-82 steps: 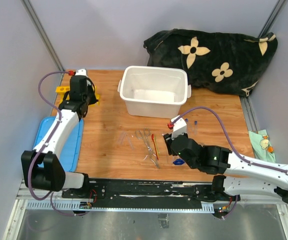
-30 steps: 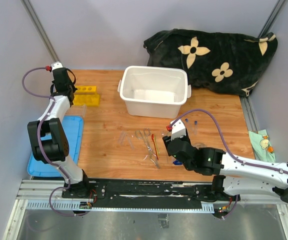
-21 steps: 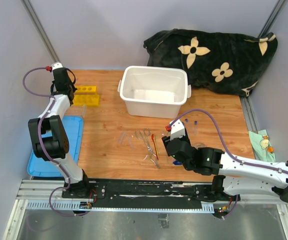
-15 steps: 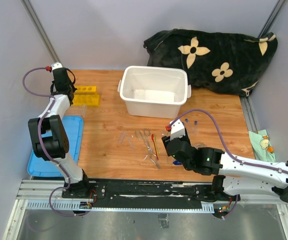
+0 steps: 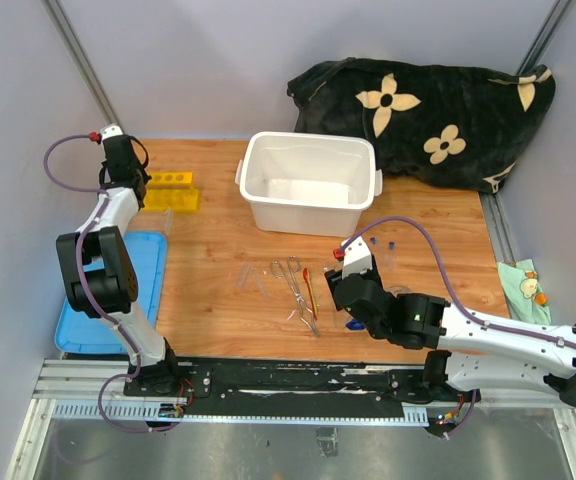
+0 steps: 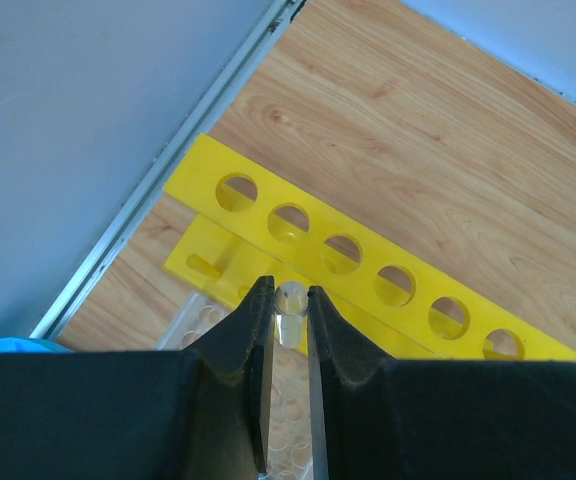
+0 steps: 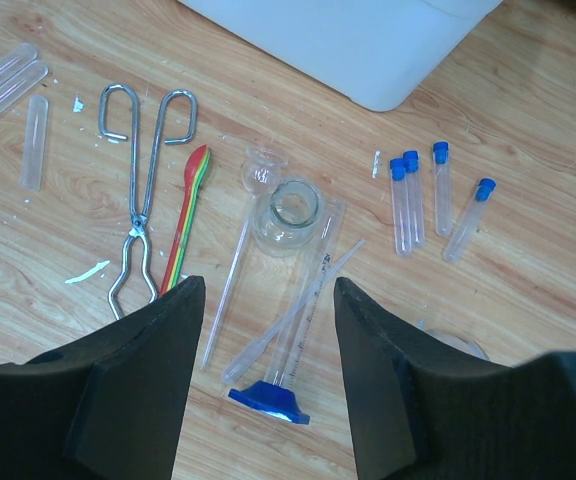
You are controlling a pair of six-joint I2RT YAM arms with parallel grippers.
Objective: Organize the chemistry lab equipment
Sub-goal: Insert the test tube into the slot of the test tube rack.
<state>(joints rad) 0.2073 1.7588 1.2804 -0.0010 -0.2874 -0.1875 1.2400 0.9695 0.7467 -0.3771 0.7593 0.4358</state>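
Wood table [image 5: 208, 230]; left wrist alone shows gripped tube [image 6: 290, 300].

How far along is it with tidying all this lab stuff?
Barely begun. Done: nothing obvious; the yellow rack has only empty holes in view. In hand: the left gripper is shut on a clear tube just above that rack. Left: the right gripper hangs open over the blue-capped tubes, flask, metal tongs and blue-based glass piece, all lying loose.

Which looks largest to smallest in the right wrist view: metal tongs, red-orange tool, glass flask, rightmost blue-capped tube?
1. metal tongs
2. red-orange tool
3. rightmost blue-capped tube and glass flask: alike, unranked
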